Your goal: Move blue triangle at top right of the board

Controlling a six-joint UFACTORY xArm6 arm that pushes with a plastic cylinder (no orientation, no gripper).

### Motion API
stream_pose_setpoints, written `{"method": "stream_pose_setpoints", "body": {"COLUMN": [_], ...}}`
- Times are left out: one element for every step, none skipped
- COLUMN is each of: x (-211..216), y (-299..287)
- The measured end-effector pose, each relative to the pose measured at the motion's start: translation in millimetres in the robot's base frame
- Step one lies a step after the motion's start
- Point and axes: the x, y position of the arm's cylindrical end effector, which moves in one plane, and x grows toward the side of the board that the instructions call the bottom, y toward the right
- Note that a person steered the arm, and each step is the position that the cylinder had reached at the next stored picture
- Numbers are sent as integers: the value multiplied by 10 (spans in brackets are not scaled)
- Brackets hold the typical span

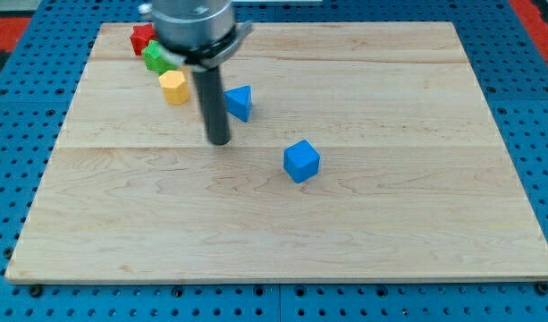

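The blue triangle [240, 102] lies on the wooden board [363, 215], left of centre in the upper half. My tip [219, 140] rests on the board just below and to the left of the blue triangle, a small gap apart. The rod rises from it to the arm's body at the view's top. A blue cube [301, 161] sits near the board's middle, to the right of and below the triangle.
A yellow block [174, 87] sits left of the rod. A green block [155, 58] and a red block [142, 38] lie near the board's top left corner, the green one partly hidden by the arm. A blue pegboard [524, 107] surrounds the board.
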Motion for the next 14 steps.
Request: {"method": "stream_pose_setpoints", "body": {"x": [-271,-210,-606,-1091,-1259,-1130,-1060,-1059,-1128,-1576,-1450,-1295,-1406,-1551], "y": [-52,-456,177,934,1582,1795,2347,2687,2855,2855,2852,2728,2701,2643]}}
